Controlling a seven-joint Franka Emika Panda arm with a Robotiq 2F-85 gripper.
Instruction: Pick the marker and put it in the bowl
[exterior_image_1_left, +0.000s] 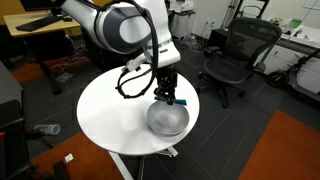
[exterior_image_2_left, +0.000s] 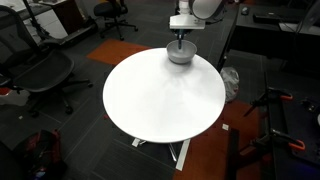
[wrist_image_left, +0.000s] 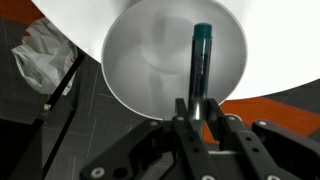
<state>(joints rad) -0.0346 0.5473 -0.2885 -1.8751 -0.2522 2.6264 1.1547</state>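
Note:
In the wrist view my gripper (wrist_image_left: 198, 108) is opening around the marker (wrist_image_left: 200, 65), a slim dark stick with a teal end that points out over the inside of the light grey bowl (wrist_image_left: 140, 60). In both exterior views the gripper (exterior_image_1_left: 168, 97) (exterior_image_2_left: 181, 40) hangs just above the bowl (exterior_image_1_left: 167, 120) (exterior_image_2_left: 180, 54), which stands near the edge of the round white table (exterior_image_1_left: 110, 110) (exterior_image_2_left: 160, 95). The marker's teal tip (exterior_image_1_left: 181, 102) shows beside the fingers.
Black office chairs (exterior_image_1_left: 235, 55) (exterior_image_2_left: 35, 70) stand around the table. A crumpled plastic bag (wrist_image_left: 40, 55) (exterior_image_2_left: 229, 82) lies on the floor beside the table. Desks and equipment line the room's edges.

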